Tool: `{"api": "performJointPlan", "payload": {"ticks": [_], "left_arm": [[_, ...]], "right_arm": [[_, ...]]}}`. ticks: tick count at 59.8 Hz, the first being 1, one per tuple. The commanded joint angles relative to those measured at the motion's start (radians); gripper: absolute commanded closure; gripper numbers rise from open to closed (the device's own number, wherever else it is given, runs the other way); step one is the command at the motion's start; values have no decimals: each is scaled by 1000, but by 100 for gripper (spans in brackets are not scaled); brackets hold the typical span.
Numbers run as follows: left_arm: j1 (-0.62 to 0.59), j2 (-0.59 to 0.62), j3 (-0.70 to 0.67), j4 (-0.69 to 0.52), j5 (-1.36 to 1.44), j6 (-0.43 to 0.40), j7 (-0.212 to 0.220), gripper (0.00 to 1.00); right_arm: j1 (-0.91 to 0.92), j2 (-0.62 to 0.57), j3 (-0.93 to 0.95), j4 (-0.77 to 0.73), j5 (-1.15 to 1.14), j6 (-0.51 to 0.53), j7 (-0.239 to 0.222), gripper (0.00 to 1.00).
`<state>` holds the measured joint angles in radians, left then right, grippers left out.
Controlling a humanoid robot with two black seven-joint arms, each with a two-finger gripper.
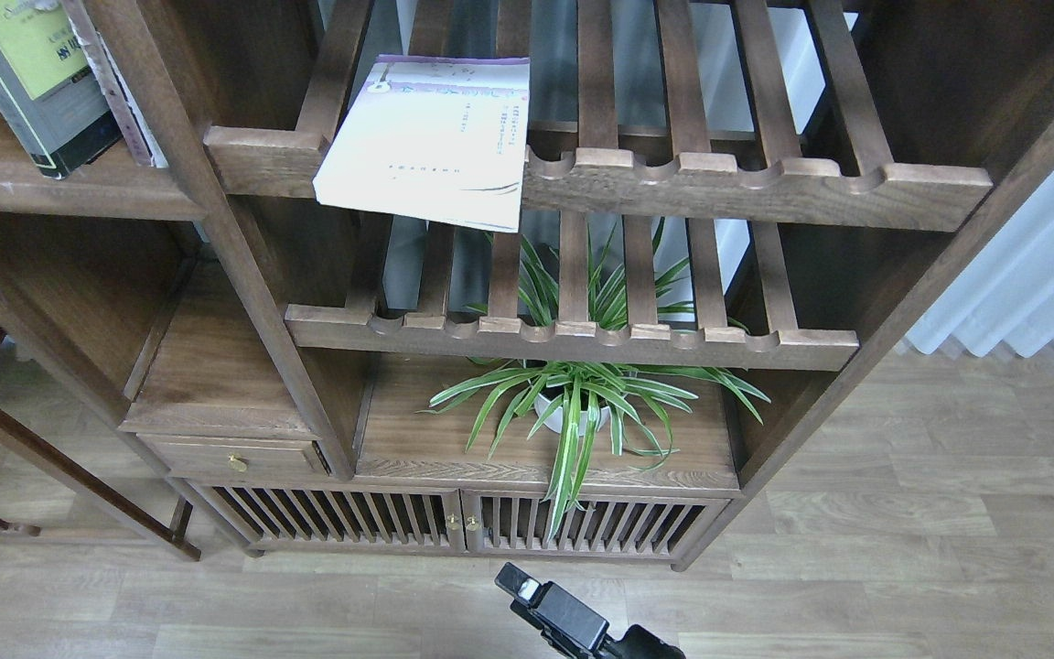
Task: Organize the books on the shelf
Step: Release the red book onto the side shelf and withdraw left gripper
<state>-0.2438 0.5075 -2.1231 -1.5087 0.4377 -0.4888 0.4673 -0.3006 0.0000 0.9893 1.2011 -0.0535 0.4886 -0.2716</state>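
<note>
Black and low at the bottom edge, one gripper [527, 590] hangs over the floorboards, holding nothing; which arm it belongs to, and whether its fingers are spread, I cannot tell. Farther off, a large white paperback with a purple top band [431, 142] lies flat on the slatted rack [747, 188], overhanging its front, likely misplaced. Farthest left, a dark-grey book with a lime-green panel [33, 82] leans on the solid dark-brown board shelf [60, 197].

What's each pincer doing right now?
Left pincer: not in view.
Right pincer: low at the bottom edge, holding nothing visible; open or closed cannot be told.
</note>
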Motion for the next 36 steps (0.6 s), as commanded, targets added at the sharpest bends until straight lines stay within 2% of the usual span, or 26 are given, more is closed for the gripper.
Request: {"api": "performJointPlan", "payload": {"ticks": [1, 6, 18, 29, 36], "left_arm": [[-106, -1, 3, 16, 131, 0, 2, 96], [-164, -1, 8, 31, 188, 0, 21, 96], [-316, -3, 103, 105, 220, 0, 21, 96], [-390, -43, 156, 142, 263, 0, 21, 96], [-468, -53, 184, 209, 303, 0, 21, 96]], "right_arm": [[0, 0, 0, 0, 1, 0, 0, 0], [0, 0, 0, 0, 1, 0, 0, 0], [0, 0, 0, 0, 1, 0, 0, 0], [0, 0, 0, 2, 1, 0, 0, 0], [0, 0, 2, 2, 1, 0, 0, 0]]}}
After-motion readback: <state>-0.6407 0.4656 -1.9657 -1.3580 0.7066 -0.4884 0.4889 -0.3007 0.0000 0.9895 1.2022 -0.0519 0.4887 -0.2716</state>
